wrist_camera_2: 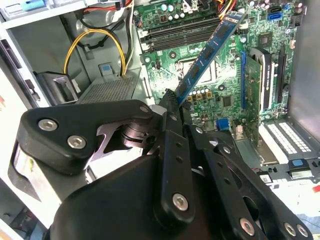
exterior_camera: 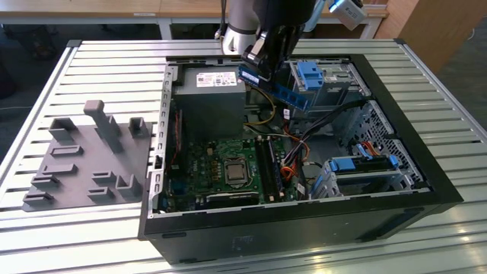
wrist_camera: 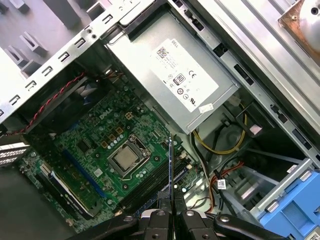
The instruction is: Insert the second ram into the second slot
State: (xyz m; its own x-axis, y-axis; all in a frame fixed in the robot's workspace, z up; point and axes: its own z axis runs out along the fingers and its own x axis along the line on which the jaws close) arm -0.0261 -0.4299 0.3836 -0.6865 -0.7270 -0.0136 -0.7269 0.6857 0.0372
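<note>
While claw [exterior_camera: 263,61] grips second ram [exterior_camera: 278,87] above open PC case [exterior_camera: 426,171] on worktop [exterior_camera: 114,57], exterior view shows 2 blue brackets [exterior_camera: 308,74] inside. Second wrist view: ram tilted over 1 mobo [wrist_camera_2: 225,95]. First wrist view: 1 PSU [wrist_camera: 175,75] w/ label.

Bright, even light fills the open computer case [exterior_camera: 304,225]; its motherboard [exterior_camera: 202,165] sits in soft shade. Glare whitens the slatted counter [exterior_camera: 449,240] beside the case. In the second wrist view the second ram [wrist_camera_2: 207,56] gleams inside the case, and the black claw [wrist_camera_2: 172,102] looks dark.
</note>
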